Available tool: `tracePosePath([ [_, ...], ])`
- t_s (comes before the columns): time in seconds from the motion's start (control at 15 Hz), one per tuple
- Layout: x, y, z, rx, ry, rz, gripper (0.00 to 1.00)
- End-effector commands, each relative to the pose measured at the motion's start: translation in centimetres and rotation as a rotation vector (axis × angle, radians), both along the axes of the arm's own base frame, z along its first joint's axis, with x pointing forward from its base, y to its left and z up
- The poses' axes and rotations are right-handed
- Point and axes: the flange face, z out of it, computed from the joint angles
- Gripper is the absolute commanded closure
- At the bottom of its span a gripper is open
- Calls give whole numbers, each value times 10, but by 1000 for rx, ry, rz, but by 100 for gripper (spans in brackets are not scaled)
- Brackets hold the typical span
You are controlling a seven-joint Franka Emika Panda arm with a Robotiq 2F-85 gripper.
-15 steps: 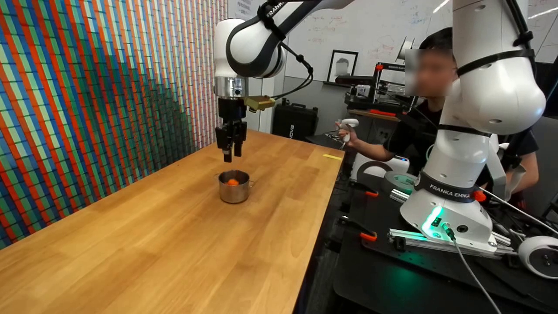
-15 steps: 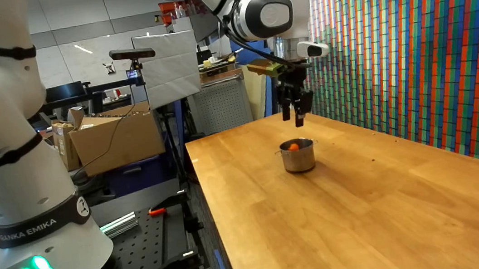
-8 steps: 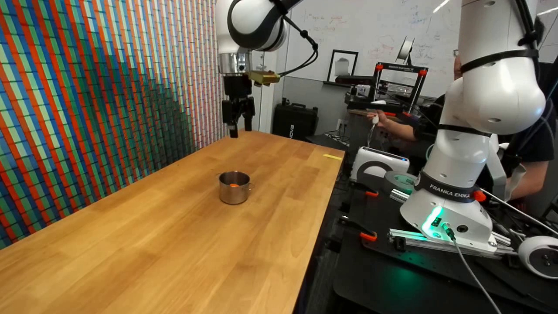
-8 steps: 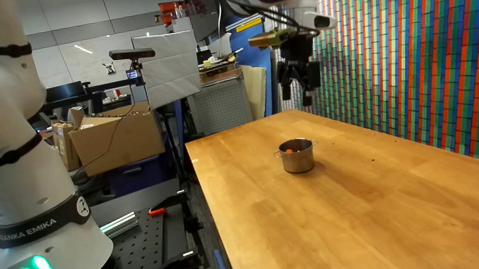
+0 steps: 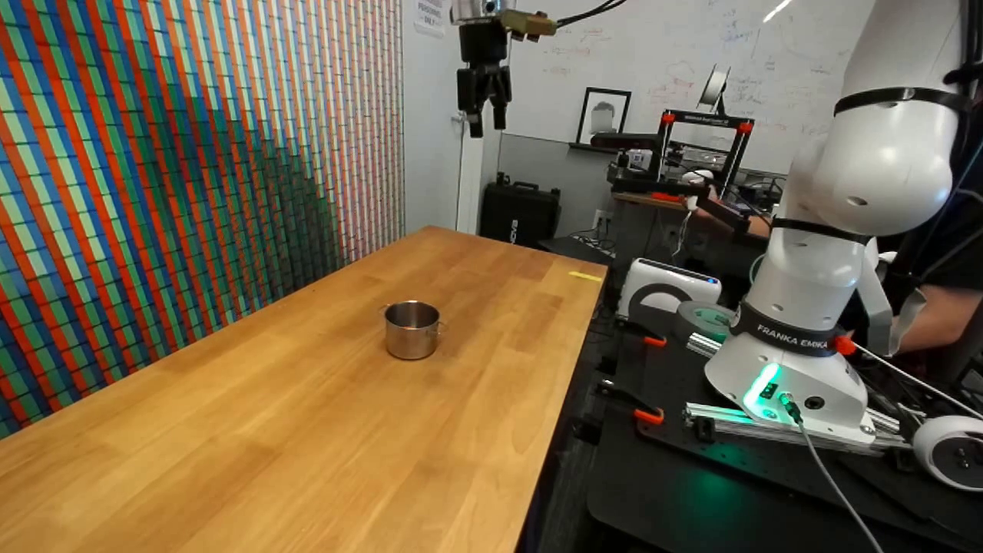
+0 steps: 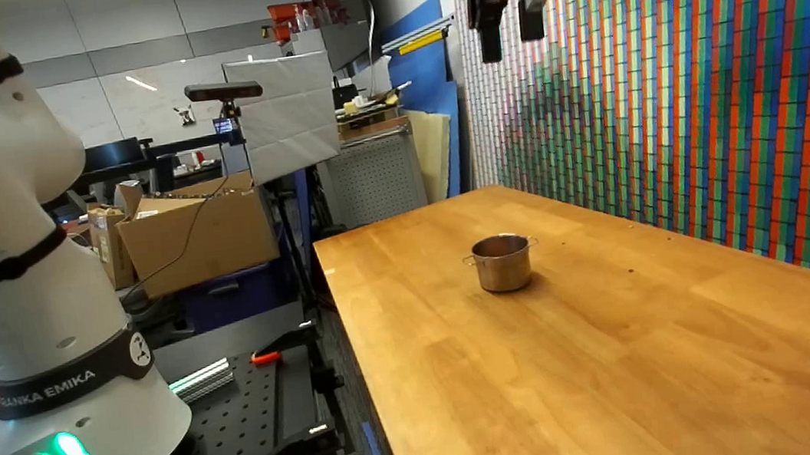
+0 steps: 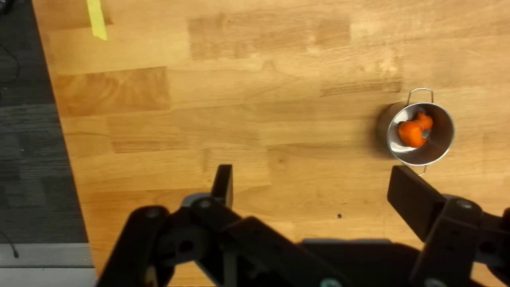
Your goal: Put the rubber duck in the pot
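Rubber duck (image 7: 412, 133) in the pot (image 7: 441, 139); my claw (image 5: 488, 129) high, spread wide.
I hang over the table (image 5: 307, 415), fingers (image 7: 412, 199) pointing down and apart, well clear of the pot and to one side. In an exterior view: band (image 5: 783, 336) at my base reads FRANKA EMIKA, black case (image 5: 521, 211) NOVA, sign (image 5: 430, 17) PERSONNEL ONLY; whiteboard scrawl (image 5: 680, 73) too faint to read.

fingers (image 5: 500, 115) apart, high abv wood tbl (image 5: 307, 415) w/ upright pot (image 5: 412, 342)
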Motion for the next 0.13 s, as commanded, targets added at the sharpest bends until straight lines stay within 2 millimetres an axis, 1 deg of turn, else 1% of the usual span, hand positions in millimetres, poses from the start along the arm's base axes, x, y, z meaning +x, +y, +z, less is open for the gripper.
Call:
tracePosePath([
  [0.0, -6, -10, 13, -2, -9, -19, 0],
  [0.07, -10, -16, 21, -1, -16, -31, 0],
])
